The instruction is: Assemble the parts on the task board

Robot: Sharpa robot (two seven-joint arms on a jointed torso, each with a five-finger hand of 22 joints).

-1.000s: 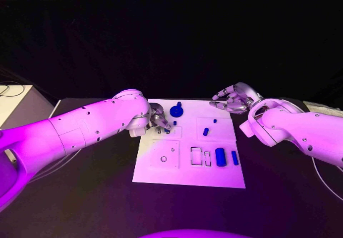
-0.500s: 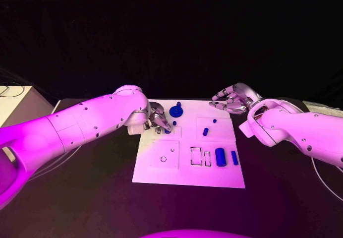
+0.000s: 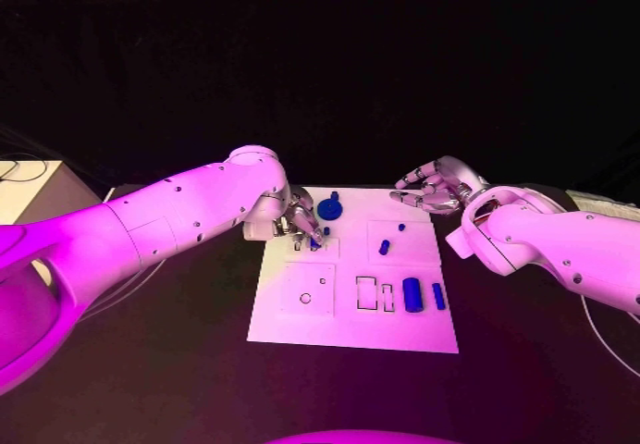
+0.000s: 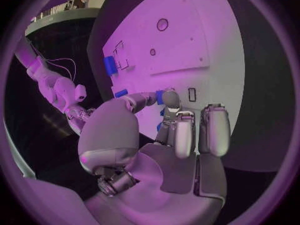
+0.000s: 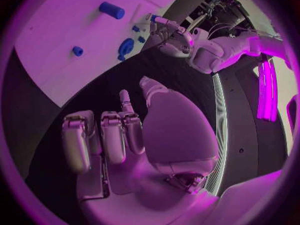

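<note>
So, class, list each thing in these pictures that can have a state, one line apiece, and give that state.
Left silver hand: pinching a small blue part over the white task board.
Right silver hand: fingers curled, holding nothing, beside the board's far corner.
Large blue cylinder: lying flat on the board.
Round blue disc piece: resting on the board, untouched.

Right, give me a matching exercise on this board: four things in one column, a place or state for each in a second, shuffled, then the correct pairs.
Things:
1. left hand
2. right hand
3. round blue part
4. large blue cylinder

Places or states:
A. lies on the near right part of the task board
B. off the board's far right corner, fingers curled, holding nothing
C. pinches a small blue part over the board's left side
D. sits near the board's far edge

Pairs: 1-C, 2-B, 3-D, 4-A
</note>
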